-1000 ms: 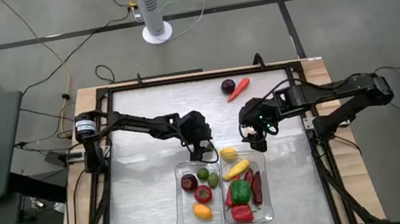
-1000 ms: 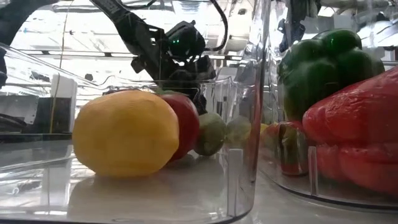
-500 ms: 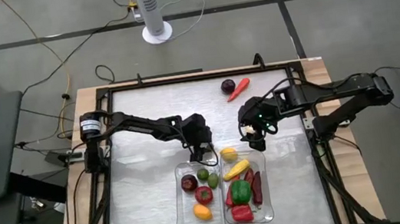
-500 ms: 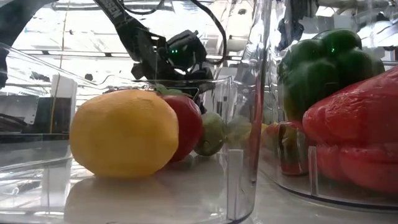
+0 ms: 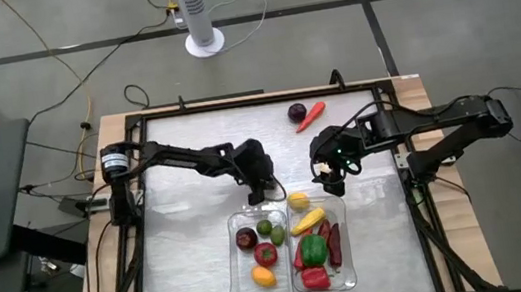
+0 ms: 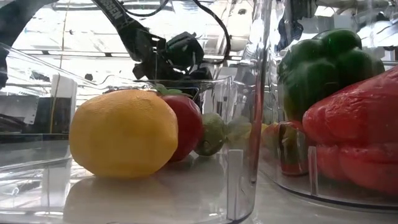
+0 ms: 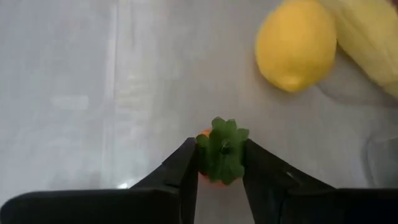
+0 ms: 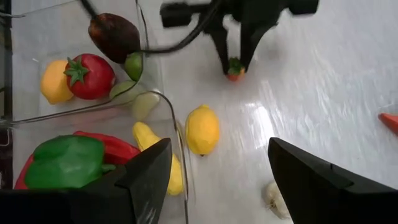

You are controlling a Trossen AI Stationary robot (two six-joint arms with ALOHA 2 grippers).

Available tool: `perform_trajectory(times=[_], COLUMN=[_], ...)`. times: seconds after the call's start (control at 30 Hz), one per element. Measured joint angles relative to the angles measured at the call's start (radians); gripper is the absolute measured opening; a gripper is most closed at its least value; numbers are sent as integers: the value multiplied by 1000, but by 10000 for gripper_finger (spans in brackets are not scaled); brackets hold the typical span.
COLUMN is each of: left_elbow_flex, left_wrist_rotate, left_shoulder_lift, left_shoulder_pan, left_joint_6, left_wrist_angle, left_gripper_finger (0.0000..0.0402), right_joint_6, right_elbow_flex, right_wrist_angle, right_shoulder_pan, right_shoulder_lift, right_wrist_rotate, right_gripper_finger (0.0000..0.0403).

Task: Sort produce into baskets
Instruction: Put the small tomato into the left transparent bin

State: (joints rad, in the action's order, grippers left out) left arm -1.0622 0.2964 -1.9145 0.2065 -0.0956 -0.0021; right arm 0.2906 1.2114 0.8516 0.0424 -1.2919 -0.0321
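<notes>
My left gripper (image 5: 264, 192) is shut on a small orange-red piece with a green leafy top (image 7: 221, 152), just beyond the far rim of the left clear tub (image 5: 235, 270). It also shows in the right wrist view (image 8: 235, 62). My right gripper (image 5: 331, 185) is open and empty (image 8: 217, 186) beyond the far end of the right tub (image 5: 351, 255). A yellow lemon (image 5: 298, 202) lies on the table between the grippers. The left tub holds a dark purple round, a lime, a tomato and a yellow fruit. The right tub holds corn, chillies, a green pepper and a red pepper. My left gripper pinches the piece's green leafy top (image 7: 222, 144) between its two fingers, one on each side. The fingers (image 8: 219, 43) come from above, pointing down. The orange-red body (image 8: 235, 74) hangs below the fingers, close over the table; whether it touches the table I cannot tell.
A dark purple round (image 5: 297, 113) and a red chilli-shaped piece (image 5: 312, 115) lie near the table's far edge. A small whitish piece (image 8: 273, 196) lies on the table near my right gripper. Open tabletop lies to the left (image 5: 187, 236) and right (image 5: 381, 221) of the tubs.
My left gripper has stayed at about the same place, just beyond the left tub's far rim, and has just closed on the small piece.
</notes>
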Motion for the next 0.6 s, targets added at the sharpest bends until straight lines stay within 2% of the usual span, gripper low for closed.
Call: perform_trajectory(times=[0.17,0.33,0.5,0.6], left_elbow_flex=[0,0,-1,-2], left_wrist_rotate=[46,152,196,144], left_shoulder_lift=[89,239,399,471], left_shoulder_pan=[50,54,-31,-113], left_joint_6=[31,127,184,187], left_wrist_angle=[-60,-110,-184,-259], left_gripper_finger=[90,90,89,89], right_joint_6=[-8,-24,-37,-38], right_elbow_flex=[0,0,0,0], right_wrist_angle=[2,15,28,19], right_shoulder_pan=[-31,-93,-155,-180], right_shoulder_lift=[3,4,1,1], right_wrist_rotate=[-2,-17,-22,-22], right_gripper_finger=[292,292,292,292])
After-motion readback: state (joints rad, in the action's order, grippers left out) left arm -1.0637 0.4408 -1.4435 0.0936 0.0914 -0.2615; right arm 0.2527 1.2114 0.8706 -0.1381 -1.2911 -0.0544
